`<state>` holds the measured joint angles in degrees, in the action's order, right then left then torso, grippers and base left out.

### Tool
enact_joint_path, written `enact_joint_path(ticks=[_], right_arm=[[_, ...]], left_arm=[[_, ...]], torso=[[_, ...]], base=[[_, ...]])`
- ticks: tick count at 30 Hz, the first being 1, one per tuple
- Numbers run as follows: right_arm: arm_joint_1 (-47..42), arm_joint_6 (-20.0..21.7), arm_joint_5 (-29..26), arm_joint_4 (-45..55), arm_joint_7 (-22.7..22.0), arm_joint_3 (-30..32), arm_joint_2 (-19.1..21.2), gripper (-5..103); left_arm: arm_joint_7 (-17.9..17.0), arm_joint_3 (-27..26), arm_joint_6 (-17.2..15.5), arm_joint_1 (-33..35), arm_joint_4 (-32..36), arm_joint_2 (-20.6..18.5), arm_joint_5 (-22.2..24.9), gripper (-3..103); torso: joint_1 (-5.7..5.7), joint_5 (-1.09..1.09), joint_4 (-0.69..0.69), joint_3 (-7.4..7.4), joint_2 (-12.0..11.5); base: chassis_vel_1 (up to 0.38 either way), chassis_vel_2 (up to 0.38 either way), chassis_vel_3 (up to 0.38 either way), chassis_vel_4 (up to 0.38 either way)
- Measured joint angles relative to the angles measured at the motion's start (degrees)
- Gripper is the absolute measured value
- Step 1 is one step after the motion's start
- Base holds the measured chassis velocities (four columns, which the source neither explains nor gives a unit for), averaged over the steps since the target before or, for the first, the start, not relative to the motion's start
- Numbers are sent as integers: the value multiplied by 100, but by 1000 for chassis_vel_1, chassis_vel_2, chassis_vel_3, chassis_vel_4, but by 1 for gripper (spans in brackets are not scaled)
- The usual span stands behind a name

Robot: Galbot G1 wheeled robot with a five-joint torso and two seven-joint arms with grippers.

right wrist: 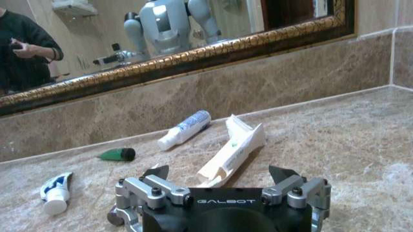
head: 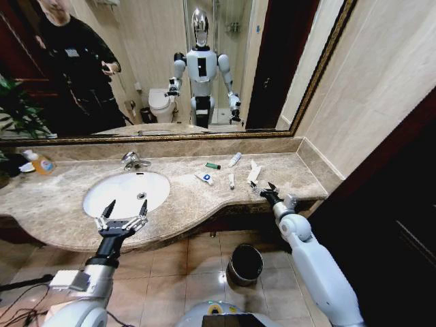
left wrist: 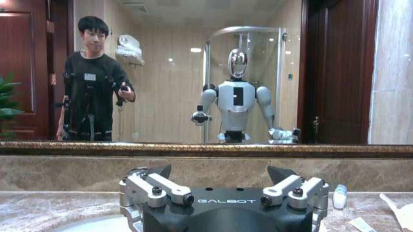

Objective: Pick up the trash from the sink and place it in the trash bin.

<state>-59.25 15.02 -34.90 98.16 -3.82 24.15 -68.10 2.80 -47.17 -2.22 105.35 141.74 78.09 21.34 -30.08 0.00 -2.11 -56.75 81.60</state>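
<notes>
The trash lies on the marble counter right of the sink point(head: 157, 193), not in the basin: a green piece point(head: 213, 165), a white tube point(head: 234, 159), a blue-marked sachet point(head: 204, 178), a thin tube point(head: 231, 181) and a white wrapper point(head: 253, 172). My right gripper point(head: 262, 190) is open just short of the wrapper's near end. In the right wrist view the wrapper point(right wrist: 232, 150) runs between the open fingers of the right gripper point(right wrist: 219, 170), beyond it the tube point(right wrist: 185, 128) and green piece point(right wrist: 117, 154). My left gripper point(head: 122, 211) is open over the sink's front rim. The trash bin point(head: 245, 264) stands on the floor below.
A chrome tap point(head: 133, 161) stands behind the basin. A clear bottle of orange liquid point(head: 41, 162) sits at the counter's far left. A gold-framed mirror point(head: 170, 68) backs the counter, and a tiled wall closes the right end. The counter's front edge curves outward.
</notes>
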Motion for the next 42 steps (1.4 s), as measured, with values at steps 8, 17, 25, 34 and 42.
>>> enact_joint_path(ticks=[8, 17, 25, 34, 42], right_arm=[[139, 42, -205, -219, -170, -107, -28, 100], [260, 121, -498, -363, -335, -182, -59, 100], [354, 57, -494, -500, -327, -232, -108, 100], [534, 2, -433, -665, -322, -319, -173, 101], [653, -35, -387, -811, -317, -380, -263, 82]], left_arm=[[0, 0, 0, 0, 0, 0, 0, 100], [0, 0, 0, 0, 0, 0, 0, 100], [0, 0, 0, 0, 0, 0, 0, 100], [0, 0, 0, 0, 0, 0, 0, 100], [0, 0, 0, 0, 0, 0, 0, 100]], torso=[[0, 0, 0, 0, 0], [0, 0, 0, 0, 0], [0, 0, 0, 0, 0], [0, 0, 0, 0, 0], [0, 0, 0, 0, 0]], base=[[0, 0, 0, 0], [0, 0, 0, 0], [0, 0, 0, 0], [0, 0, 0, 0], [0, 0, 0, 0]])
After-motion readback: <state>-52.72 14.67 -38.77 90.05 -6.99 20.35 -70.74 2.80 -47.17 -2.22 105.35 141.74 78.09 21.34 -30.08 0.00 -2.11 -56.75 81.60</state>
